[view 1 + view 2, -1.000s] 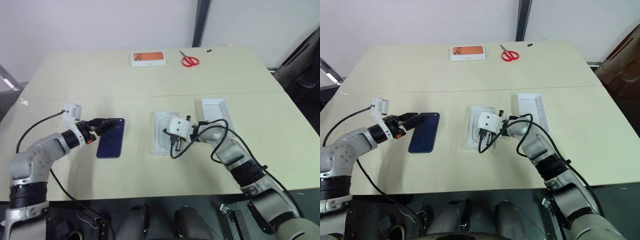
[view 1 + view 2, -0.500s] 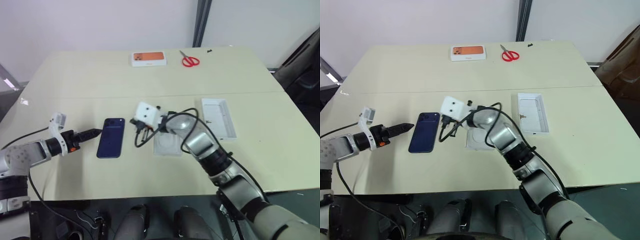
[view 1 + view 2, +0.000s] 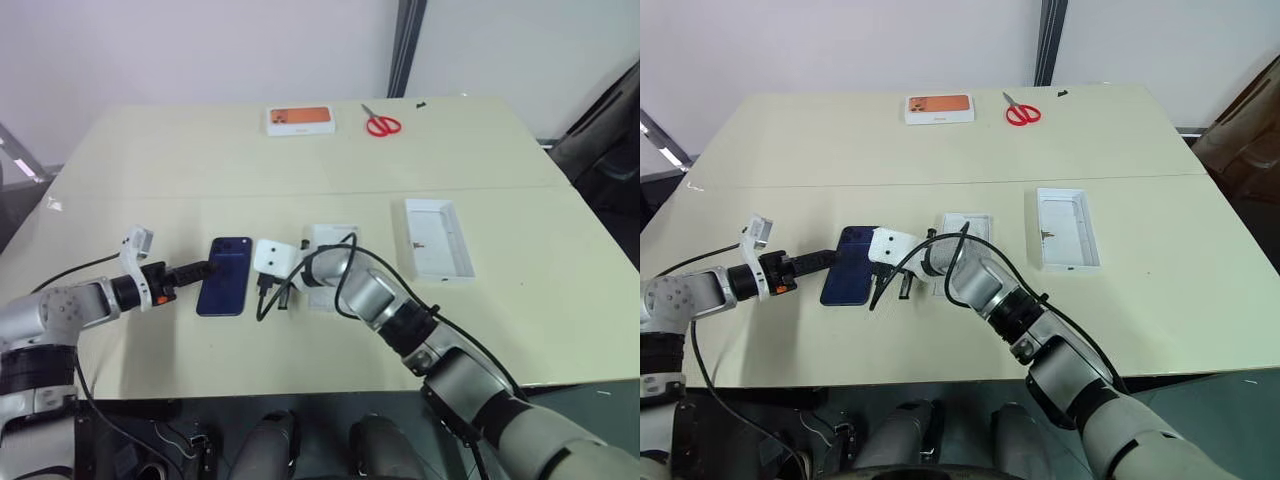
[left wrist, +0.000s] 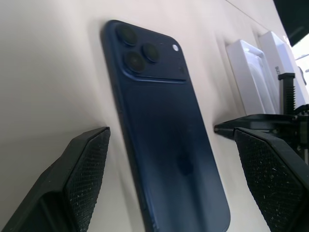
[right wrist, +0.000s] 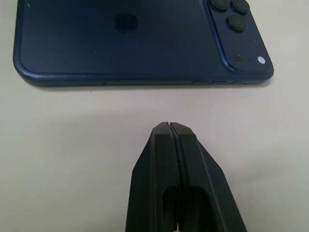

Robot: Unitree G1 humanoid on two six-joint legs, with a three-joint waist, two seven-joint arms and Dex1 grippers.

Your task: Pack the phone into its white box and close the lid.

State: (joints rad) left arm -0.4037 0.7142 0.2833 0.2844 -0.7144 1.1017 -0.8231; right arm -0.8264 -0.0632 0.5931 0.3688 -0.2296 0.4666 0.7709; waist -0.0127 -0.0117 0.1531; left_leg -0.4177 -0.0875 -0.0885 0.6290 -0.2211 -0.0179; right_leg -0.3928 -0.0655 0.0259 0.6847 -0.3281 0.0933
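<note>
Now, in the left eye view, the phone (image 3: 224,276) lies flat on the table (image 3: 300,160), left of the middle of the frame, with its long side running up and down the picture. The left gripper (image 3: 203,270) comes at it from the left and the right gripper (image 3: 275,297) from the right, so the phone sits between them. Both are near; the left looks closer.

Over in the right eye view, the white insert (image 3: 966,232) peeks out behind the right arm, and the open white shell (image 3: 1066,229) lies right of middle, well apart from the phone.

Next, in the left wrist view, the left fingers (image 4: 84,166) stand wide apart, one on each side of the phone's lower end.

Last, in the right wrist view, the right fingers (image 5: 176,159) are pressed together, pointing at the phone's long edge, not touching it.
</note>
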